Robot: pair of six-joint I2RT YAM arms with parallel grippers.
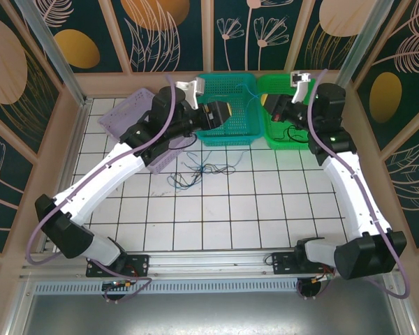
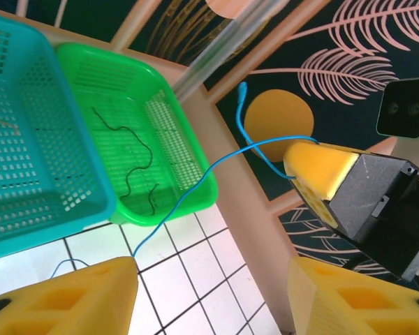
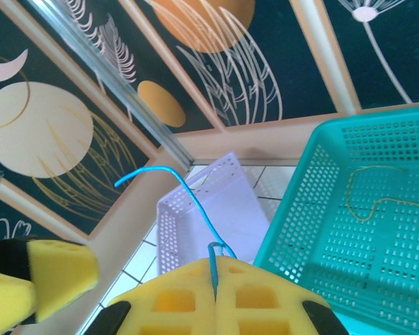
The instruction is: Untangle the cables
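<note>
On the tabletop, the cable tangle is too fine to separate, perhaps three strands. The right pincer, closed, pinches a blue cable trailing toward the tangle; the left pincer stands half open, holding nothing.

1. The left basket, middle basket and right basket sit in a row at the back of the worktop.
2. The cables lie on the worktop, before the middle basket.
3. One more cable lies in the right basket.
</note>
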